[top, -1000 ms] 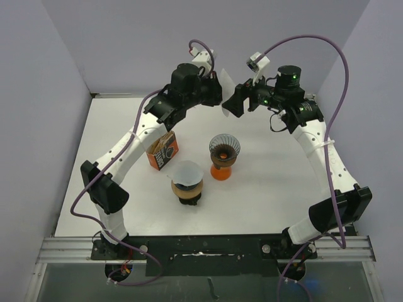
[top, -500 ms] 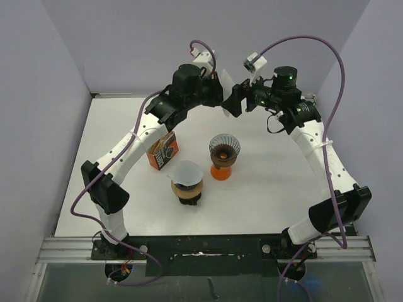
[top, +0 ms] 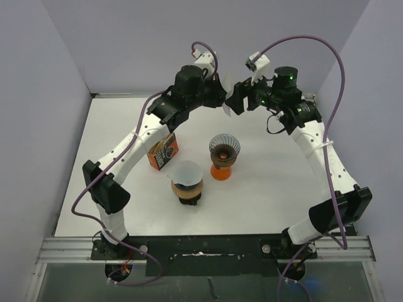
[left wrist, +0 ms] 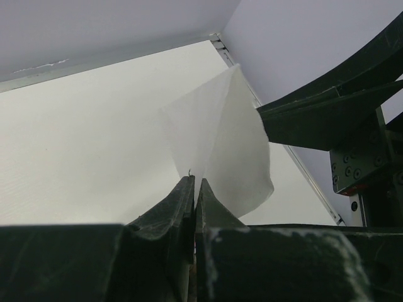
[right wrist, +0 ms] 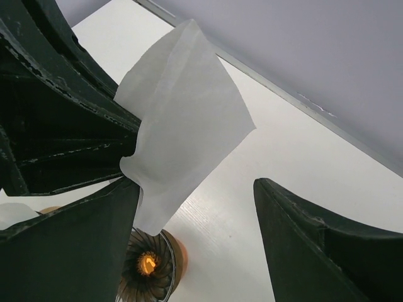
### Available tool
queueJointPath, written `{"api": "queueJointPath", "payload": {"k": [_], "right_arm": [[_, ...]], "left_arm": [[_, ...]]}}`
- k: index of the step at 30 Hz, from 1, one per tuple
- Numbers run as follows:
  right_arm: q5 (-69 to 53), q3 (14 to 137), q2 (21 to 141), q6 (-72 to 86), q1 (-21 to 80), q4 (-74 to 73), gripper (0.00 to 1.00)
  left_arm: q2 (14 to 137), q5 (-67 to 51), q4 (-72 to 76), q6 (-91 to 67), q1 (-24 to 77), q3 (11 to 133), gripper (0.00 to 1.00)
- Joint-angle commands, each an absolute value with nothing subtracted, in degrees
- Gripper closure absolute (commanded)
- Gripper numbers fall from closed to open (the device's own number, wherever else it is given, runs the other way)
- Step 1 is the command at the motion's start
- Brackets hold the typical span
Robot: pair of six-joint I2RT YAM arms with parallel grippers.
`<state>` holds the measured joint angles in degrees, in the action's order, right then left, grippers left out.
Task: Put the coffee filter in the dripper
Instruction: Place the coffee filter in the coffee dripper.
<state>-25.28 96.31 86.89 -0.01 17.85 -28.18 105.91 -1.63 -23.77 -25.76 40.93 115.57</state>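
The coffee filter (left wrist: 220, 141) is not yet in the dripper (top: 224, 150). It hangs in the air over the back of the table (top: 271, 182), well apart from the dripper, whose bowl looks empty. My left pincer (left wrist: 194, 184) is clamped on the filter's lower edge, fingers pressed together on the paper. My right pincer (right wrist: 196, 189) faces it, spread wide, with one finger just beside the paper; I cannot tell whether it touches. Both my arms are raised and bent inward, wrists nose to nose. Carrying the filter over and lowering it in remain, I judge.
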Motion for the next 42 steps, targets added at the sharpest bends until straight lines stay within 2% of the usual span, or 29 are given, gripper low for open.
{"api": "queueJointPath", "payload": {"k": [1, 33, 42], "right_arm": [[-22.5, 98.1, 83.9, -0.2, 18.1, -26.7, 0.26], [-15.8, 93.7, 81.4, 1.1, 17.2, -25.9, 0.27], [-19.9, 91.7, 81.1, 2.1, 16.8, -24.8, 0.27]], "left_arm": [[105.8, 0.2, -22.6, -24.5, 41.6, 118.8, 1.0], [106.3, 3.0, -25.0, -27.5, 41.9, 121.0, 1.0], [106.6, 3.0, -25.3, -28.1, 41.9, 121.5, 1.0]]}}
